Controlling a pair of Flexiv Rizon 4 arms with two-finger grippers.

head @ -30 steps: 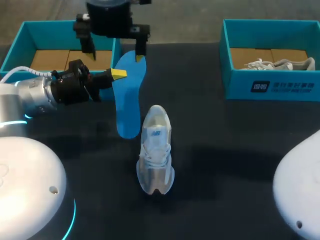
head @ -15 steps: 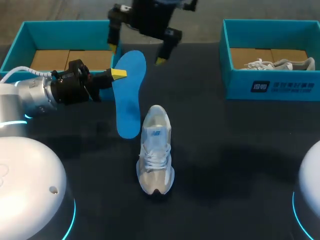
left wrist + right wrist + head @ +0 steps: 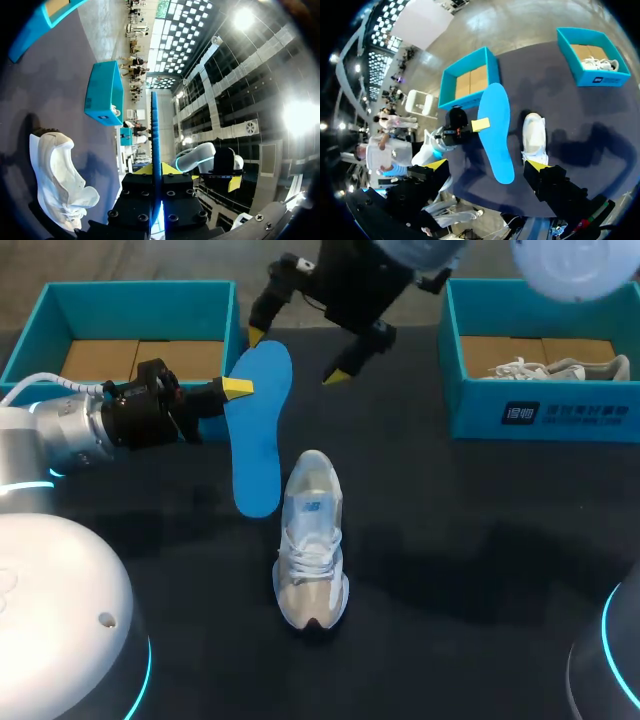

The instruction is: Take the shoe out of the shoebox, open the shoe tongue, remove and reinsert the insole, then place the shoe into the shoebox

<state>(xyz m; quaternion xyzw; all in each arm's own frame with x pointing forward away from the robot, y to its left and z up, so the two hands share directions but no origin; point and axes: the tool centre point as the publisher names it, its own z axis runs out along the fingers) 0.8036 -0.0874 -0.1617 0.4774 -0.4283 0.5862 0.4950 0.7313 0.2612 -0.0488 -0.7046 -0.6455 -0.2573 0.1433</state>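
The white sneaker (image 3: 311,540) stands on the table's near middle. Just left of it, the left gripper (image 3: 238,388) pinches the blue insole (image 3: 258,430) near its far end. The right gripper (image 3: 295,356) hangs over that end, fingers spread wide. Teal shoeboxes sit far left (image 3: 60,298) and far right (image 3: 470,410).

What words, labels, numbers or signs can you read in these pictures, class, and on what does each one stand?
Front wall of the right shoebox: a white logo and a row of characters, too blurred to read.
Tongue of the shoe: a small blue mark, too small to read.
Blue insole and left shoebox: no print shows.
Nothing can be quoted with certainty.
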